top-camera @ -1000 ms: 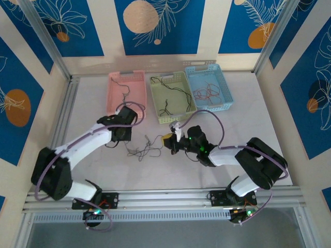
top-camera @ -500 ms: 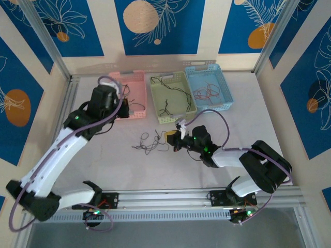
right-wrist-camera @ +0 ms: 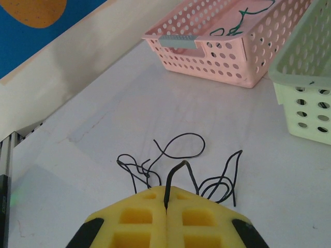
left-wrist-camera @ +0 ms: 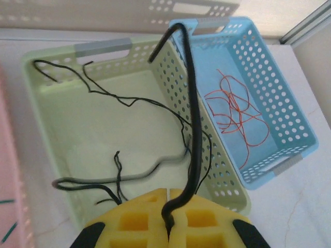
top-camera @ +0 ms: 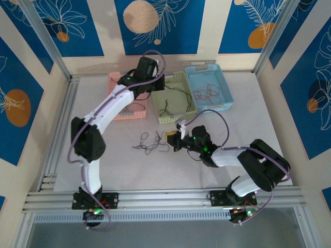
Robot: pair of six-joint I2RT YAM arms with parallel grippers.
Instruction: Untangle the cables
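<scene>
Stretching forward over the green basket (left-wrist-camera: 49, 56), the left end effector (left-wrist-camera: 168, 227) pinches a black cable (left-wrist-camera: 193, 129), having swung across from the pink basket (right-wrist-camera: 207, 54); the right end effector (right-wrist-camera: 166, 206) stays clamped on tangled cables (top-camera: 149, 142) short of the green basket.

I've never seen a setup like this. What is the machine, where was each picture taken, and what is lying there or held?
These are two white robot arms bolted at a white table's near edge. The overhead picture looks down from behind them: the left arm reaches over the pale green plastic basket; the right arm is bent low. The other two come from a camera on each wrist, yellow padded jaws at the bottom. The green basket stands between a pink plastic basket with a greenish wire and a light blue plastic basket with red-orange wires; it holds black wires. A tangle of black wires lies on the table. The left jaws are shut on a thin black wire over the green basket; the right jaws on a black strand of the tangle.
</scene>
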